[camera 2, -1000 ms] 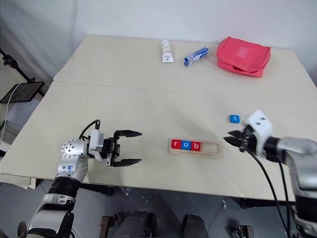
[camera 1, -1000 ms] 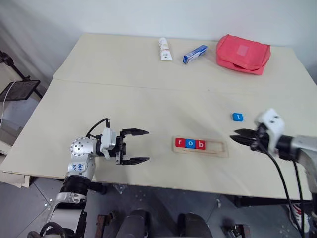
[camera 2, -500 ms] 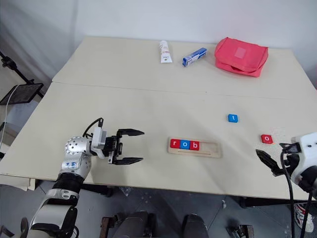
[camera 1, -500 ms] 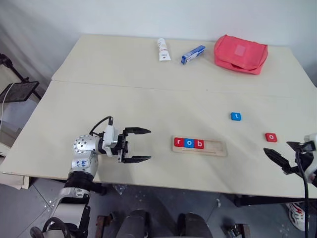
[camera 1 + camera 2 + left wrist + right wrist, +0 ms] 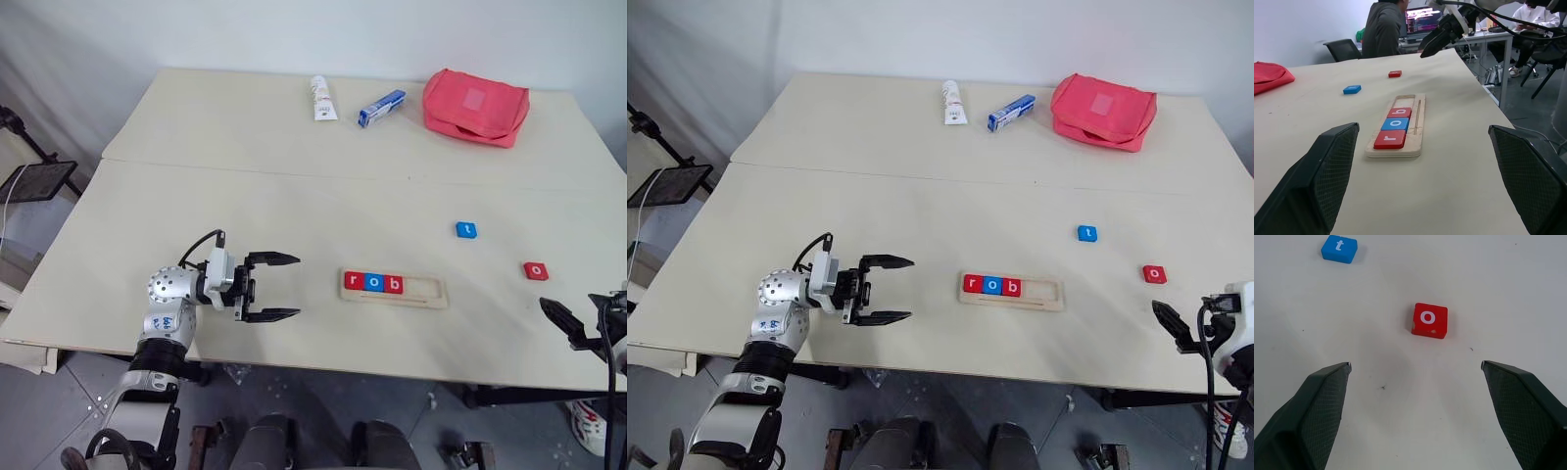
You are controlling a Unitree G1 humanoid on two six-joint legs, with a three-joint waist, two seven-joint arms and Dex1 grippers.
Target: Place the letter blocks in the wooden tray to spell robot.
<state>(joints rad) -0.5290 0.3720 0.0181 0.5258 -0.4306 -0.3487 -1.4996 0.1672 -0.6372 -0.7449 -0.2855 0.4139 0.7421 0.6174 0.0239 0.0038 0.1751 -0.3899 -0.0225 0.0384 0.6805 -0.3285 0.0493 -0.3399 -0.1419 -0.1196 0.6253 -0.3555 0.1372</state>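
Wooden tray [image 5: 394, 288] near bench [image 5: 294, 196] front edge w/ r, o, b blocks [image 5: 373, 283]. Red o [image 5: 535, 270], blue t [image 5: 467, 230] loose at right. Left gripper [image 5: 279, 287] & right gripper [image 5: 1413, 377] both apart, empty.

**Right hand moved clear of the red "o" and pulled back**

A second earlier the right hand [image 5: 1172, 327] hovered just right of the wooden tray [image 5: 395, 289], its fingers nearly together and the spot beyond it hidden. It then swung out toward the worktop's [image 5: 294, 196] right edge and drew back toward the robot, ending low at the near right corner. Its fingers spread wide on the way (the wrist view showed them well apart, nothing between them). Once the hand had cleared, the red "o" block [image 5: 536, 270] came into sight, lying flat on the worktop, right of the tray and below-right of the blue "t" block [image 5: 467, 230].
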